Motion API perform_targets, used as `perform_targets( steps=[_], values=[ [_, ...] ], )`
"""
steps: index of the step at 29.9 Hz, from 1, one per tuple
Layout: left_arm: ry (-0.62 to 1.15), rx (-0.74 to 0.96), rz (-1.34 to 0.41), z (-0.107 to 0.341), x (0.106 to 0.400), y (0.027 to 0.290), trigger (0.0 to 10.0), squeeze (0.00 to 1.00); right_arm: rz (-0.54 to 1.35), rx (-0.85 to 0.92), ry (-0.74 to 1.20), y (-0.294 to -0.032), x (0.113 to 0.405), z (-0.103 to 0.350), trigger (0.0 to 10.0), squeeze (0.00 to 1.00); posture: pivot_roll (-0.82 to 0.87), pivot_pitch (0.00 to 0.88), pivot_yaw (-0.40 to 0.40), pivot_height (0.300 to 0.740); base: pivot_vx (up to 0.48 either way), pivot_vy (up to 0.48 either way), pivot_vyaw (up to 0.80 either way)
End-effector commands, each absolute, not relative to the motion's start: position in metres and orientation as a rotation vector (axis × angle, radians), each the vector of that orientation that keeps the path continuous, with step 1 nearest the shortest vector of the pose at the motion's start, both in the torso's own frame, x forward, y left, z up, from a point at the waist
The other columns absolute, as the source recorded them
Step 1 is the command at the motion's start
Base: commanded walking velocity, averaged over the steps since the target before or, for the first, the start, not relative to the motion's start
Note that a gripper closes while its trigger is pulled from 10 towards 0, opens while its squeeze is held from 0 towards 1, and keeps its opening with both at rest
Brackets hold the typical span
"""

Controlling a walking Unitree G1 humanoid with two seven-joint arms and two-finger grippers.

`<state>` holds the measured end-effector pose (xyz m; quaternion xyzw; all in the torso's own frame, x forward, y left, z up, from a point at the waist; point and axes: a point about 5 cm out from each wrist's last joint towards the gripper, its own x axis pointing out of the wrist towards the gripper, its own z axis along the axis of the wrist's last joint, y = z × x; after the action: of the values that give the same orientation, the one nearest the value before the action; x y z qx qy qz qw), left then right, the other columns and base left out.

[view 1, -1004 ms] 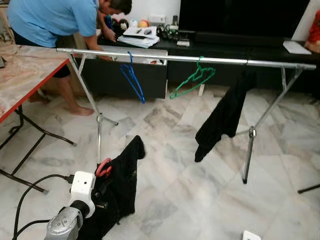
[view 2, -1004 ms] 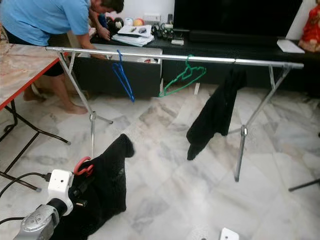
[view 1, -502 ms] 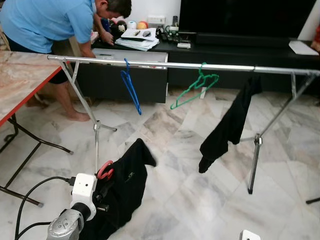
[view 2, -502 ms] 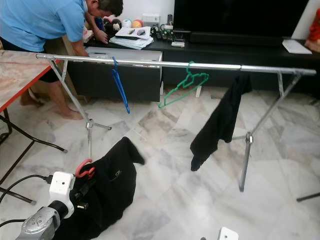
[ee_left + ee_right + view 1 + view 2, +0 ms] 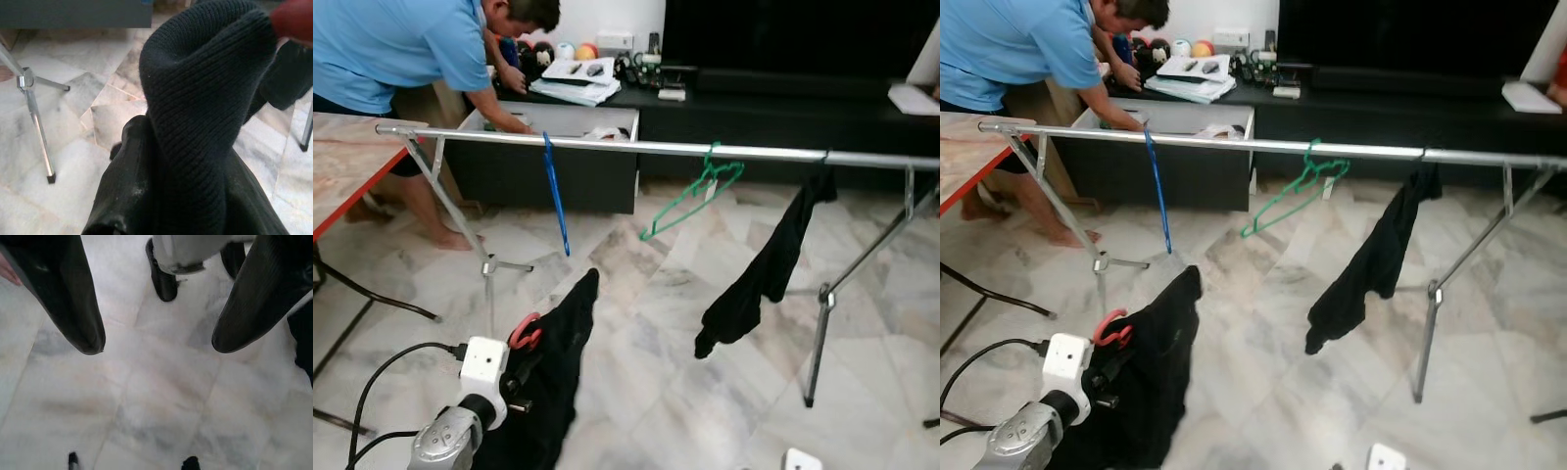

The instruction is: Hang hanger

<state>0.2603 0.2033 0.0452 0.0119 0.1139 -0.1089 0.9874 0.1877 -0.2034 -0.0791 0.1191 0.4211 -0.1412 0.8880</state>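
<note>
My left arm [image 5: 445, 441] reaches up from the bottom left. Its gripper [image 5: 521, 360] is shut on a red hanger [image 5: 524, 331] that carries a black knit garment [image 5: 553, 377]; the fingers show against the cloth. The same garment [image 5: 195, 122] hangs close before the left wrist camera. A long silver clothes rail [image 5: 705, 149] stands ahead, across the room. On it hang a blue hanger [image 5: 554, 196], a green hanger [image 5: 690, 191] and another black garment [image 5: 764, 274]. My right gripper [image 5: 156, 345] hangs open above the marble floor, holding nothing.
A person in a blue shirt [image 5: 401, 49] bends over a drawer behind the rail's left end. A red-edged table [image 5: 342, 166] stands at the left. A dark TV cabinet [image 5: 754, 98] runs along the back wall. The rail's legs [image 5: 818, 343] splay onto the floor.
The camera has moved nearer and the rail sits lower in the picture. The blue hanger has turned edge-on. My left gripper still holds the red hanger and garment.
</note>
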Motion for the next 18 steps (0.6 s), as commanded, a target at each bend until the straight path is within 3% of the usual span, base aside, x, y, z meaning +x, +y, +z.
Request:
perform_targets(
  steps=[1,13,18],
  values=[
    [0.205,0.037,-0.217,0.0514,0.2616,0.2074,10.0,0.0,-0.283,0.257,0.908,-0.1961,0.1814,-0.0837,10.0,0.0,-0.05,0.123,0.016,0.74,0.0,0.0,0.0],
    [0.226,0.066,-0.247,0.0474,0.2591,0.2024,10.0,0.0,-0.275,0.242,0.912,-0.1963,0.1815,-0.0836,10.0,0.0,-0.06,0.125,0.016,0.74,0.0,0.0,0.0],
    [0.227,0.067,-0.244,0.0474,0.2592,0.2026,10.0,0.0,-0.268,0.238,0.916,-0.1963,0.1814,-0.0837,10.0,0.0,-0.06,0.123,0.017,0.74,0.0,-0.268,0.0]
  ],
)
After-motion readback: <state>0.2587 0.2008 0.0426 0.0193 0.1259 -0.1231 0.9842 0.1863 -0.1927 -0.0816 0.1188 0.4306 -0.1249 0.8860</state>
